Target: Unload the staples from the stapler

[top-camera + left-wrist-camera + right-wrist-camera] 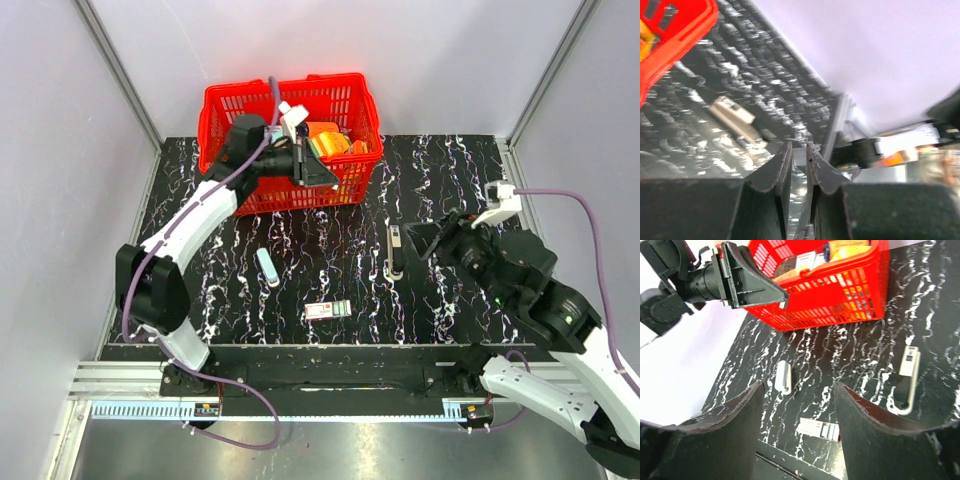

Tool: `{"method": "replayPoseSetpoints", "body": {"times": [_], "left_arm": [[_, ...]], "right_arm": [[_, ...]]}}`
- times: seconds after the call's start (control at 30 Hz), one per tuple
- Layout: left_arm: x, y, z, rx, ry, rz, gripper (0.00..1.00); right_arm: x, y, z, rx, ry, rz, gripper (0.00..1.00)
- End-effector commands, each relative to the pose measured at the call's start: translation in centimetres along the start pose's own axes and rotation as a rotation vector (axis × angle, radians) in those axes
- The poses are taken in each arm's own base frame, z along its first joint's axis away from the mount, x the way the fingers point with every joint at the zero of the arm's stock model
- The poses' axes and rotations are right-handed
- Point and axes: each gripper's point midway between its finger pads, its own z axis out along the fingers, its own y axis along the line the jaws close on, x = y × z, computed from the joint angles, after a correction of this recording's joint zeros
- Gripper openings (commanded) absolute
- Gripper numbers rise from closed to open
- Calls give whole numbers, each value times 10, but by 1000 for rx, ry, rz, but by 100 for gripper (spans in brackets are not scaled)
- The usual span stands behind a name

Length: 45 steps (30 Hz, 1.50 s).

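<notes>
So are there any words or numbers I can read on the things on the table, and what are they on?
No text here can be read.
The stapler: a white label with dark marks, too small to read.
The small box: some printing, too blurred to read.
The packets in the red basket: the print is too small and blurred to read.
</notes>
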Motion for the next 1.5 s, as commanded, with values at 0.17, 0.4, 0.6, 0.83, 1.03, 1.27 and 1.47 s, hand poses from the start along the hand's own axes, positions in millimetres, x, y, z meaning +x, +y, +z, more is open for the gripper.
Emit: {"method": "replayPoseSetpoints", "body": {"times": [0.17, 0.4, 0.6, 0.83, 1.03, 1.27, 1.47], "left_arm": [[-32, -103, -51, 509, -152, -313, 7], [-30, -121, -64, 504, -192, -311, 9], [-27, -131, -71, 507, -200, -301, 10], [-25, -131, -70, 502, -198, -307, 10], [-24, -127, -68, 489, -196, -312, 10], [-24, -125, -67, 485, -197, -317, 10], [-24, -125, -66, 485, -194, -316, 10]], "right_arm": [[-17, 83, 37, -314, -21, 109, 68], [-11, 106, 63, -395, -6, 172, 67], [-4, 118, 84, -444, -9, 201, 66], [-6, 129, 98, -477, -17, 217, 65], [-5, 136, 103, -505, -14, 220, 64], [-3, 136, 106, -504, -9, 227, 56], [-1, 134, 109, -503, 1, 235, 50]]}}
